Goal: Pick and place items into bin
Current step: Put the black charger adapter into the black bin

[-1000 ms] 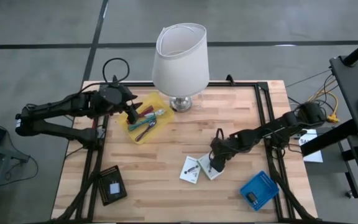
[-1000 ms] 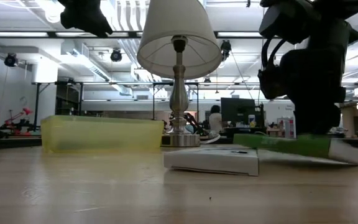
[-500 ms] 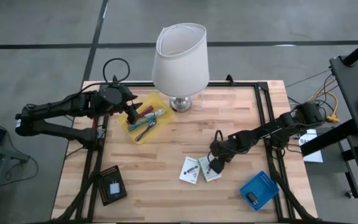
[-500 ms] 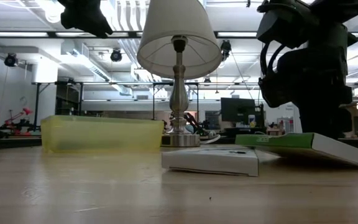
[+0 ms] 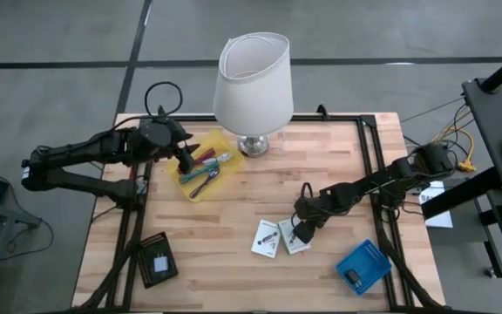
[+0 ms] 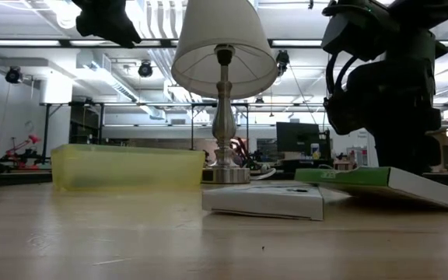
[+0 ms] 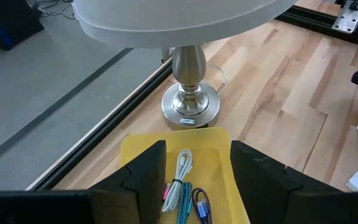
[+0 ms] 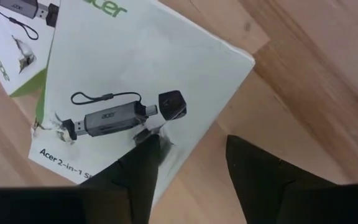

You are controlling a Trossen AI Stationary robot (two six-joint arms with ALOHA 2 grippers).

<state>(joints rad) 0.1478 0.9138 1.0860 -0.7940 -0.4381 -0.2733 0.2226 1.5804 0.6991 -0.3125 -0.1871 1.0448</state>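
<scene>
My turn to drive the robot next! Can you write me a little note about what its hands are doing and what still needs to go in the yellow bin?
Left gripper: fingers open, hovering over the yellow bin, holding nothing.
Right gripper: fingers open astride a corner of one white box, which sits tilted in the low view; not gripped yet.
Done: cables and pen-like bits already lie in the bin.
Left: that box and the second white box beside it on the table. The lamp stays.

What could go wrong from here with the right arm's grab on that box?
1. The right end effector straddles only the edge of the white box, which sits tilted in the low view; it may slip out.
2. That box leans on the second box, so lifting could drag it.
3. The lamp stands beside the yellow bin, close to the carry path.
</scene>
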